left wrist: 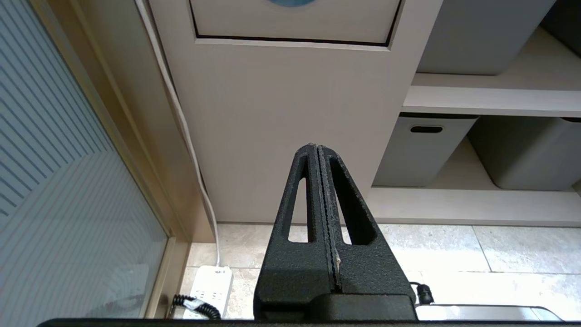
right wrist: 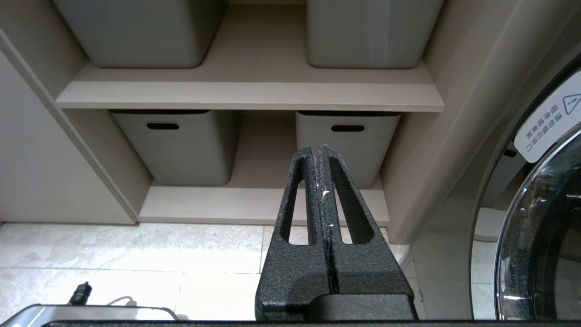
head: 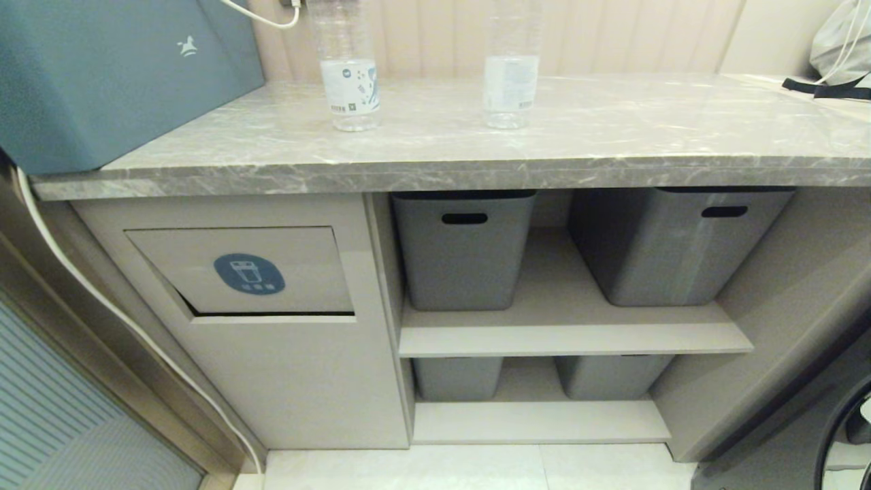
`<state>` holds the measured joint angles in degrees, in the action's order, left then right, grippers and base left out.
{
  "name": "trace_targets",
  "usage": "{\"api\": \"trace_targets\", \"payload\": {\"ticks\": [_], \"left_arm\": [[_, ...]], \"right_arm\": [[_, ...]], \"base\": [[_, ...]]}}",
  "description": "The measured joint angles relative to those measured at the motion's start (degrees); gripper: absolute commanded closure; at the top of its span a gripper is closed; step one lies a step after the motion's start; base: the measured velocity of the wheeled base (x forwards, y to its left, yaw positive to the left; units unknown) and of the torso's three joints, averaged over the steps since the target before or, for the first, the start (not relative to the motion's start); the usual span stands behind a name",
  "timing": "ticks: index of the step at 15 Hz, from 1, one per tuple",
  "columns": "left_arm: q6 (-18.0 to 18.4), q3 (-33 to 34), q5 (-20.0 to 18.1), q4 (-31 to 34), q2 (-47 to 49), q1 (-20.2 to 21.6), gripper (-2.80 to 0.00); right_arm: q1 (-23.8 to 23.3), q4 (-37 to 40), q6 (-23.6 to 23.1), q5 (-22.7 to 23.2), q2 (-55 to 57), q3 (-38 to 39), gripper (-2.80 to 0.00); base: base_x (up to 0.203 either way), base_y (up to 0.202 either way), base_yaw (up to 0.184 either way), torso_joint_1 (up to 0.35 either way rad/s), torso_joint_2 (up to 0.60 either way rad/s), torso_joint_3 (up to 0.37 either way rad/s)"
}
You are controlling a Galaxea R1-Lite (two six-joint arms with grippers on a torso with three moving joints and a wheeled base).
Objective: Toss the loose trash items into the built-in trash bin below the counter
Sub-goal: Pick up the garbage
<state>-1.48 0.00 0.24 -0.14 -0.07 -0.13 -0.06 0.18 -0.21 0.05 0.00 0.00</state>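
Bottles (head: pixel 352 88) (head: pixel 510 85) on the counter (head: pixel 612 129) lose their tops offscreen; both grippers' (left wrist: pixel 317 147) (right wrist: pixel 319 147) jaws are closed, empty.

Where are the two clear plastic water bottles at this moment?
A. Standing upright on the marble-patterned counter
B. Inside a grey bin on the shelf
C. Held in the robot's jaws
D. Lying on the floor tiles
A: the bottle with the blue-printed label and the bottle with the pale label both stand upright, apart from each other, on the counter, with no gripper near them.
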Motion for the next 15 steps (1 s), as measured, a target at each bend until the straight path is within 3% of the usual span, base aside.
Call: {"api": "trace_targets", "payload": {"ticks": [6,15], "left_arm": [[0.0,0.0,0.0,0.0,0.0,0.0,0.0],[0.0,0.0,0.0,-0.1,0.0,0.0,0.0]], "right_arm": [[0.0,-0.1,-0.2,0.0,0.0,0.0,0.0],[0.0,-0.1,-0.3,0.0,0.0,0.0,0.0]], "base": [[0.0,0.0,0.0,0.026,-0.08,-0.054],[0.0,0.0,0.0,0.177,-0.45,-0.271]]}}
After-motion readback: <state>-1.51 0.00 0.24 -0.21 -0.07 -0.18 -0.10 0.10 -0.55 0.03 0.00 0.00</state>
